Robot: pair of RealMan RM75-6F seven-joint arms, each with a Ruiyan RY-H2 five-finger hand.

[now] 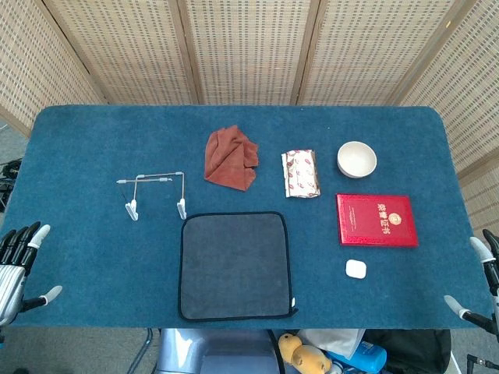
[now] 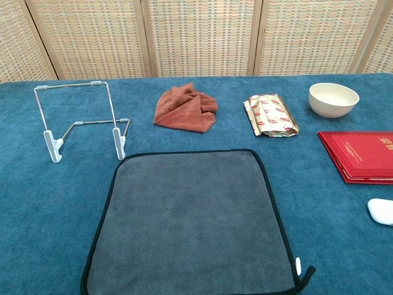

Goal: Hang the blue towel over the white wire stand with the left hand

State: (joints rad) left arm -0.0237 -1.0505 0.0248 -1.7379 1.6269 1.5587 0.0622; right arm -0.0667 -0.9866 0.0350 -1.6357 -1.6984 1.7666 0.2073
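The grey-blue towel (image 1: 234, 265) (image 2: 193, 221) with black edging lies flat and spread out near the table's front edge. The white wire stand (image 1: 182, 208) (image 2: 118, 144) stands upright just behind the towel's left corner, with nothing on it. My left hand (image 1: 19, 261) hovers at the table's front left corner, fingers apart and holding nothing, well left of towel and stand. My right hand (image 1: 483, 284) shows at the front right corner, fingers spread, also holding nothing. Neither hand appears in the chest view.
A crumpled rust-red cloth (image 1: 230, 158) (image 2: 185, 109) lies behind the towel. To its right are a snack packet (image 1: 300, 173) (image 2: 270, 115), a white bowl (image 1: 356, 159) (image 2: 333, 99), a red book (image 1: 376, 220) (image 2: 362, 155) and a small white object (image 1: 355, 269) (image 2: 382, 211).
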